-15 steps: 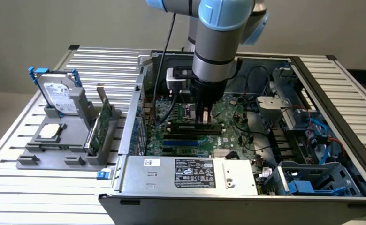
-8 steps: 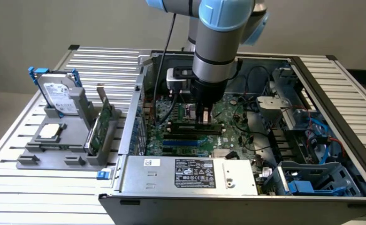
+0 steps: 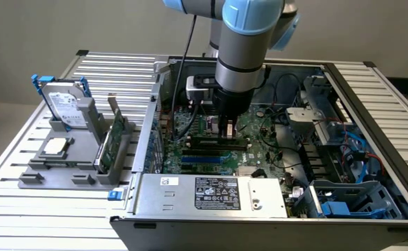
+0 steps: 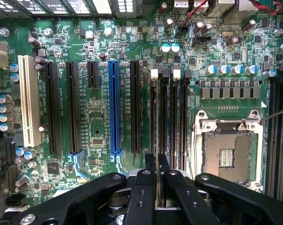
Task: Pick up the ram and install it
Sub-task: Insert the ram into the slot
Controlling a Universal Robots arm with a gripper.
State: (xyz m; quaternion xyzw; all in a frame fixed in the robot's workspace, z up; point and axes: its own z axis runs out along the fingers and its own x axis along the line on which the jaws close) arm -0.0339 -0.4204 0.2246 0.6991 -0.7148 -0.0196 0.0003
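Ram pinched edge-on in closed gripper, low over slots, 12 o'clock of power supply in exterior view. I'd keep stick upright, line up with slot, press evenly until latches catch.

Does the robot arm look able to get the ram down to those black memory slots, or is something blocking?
Probably yes. The end effector grips the ram edge-on right by the black memory slots, and nothing lies across them. The CPU socket sits off to one side.
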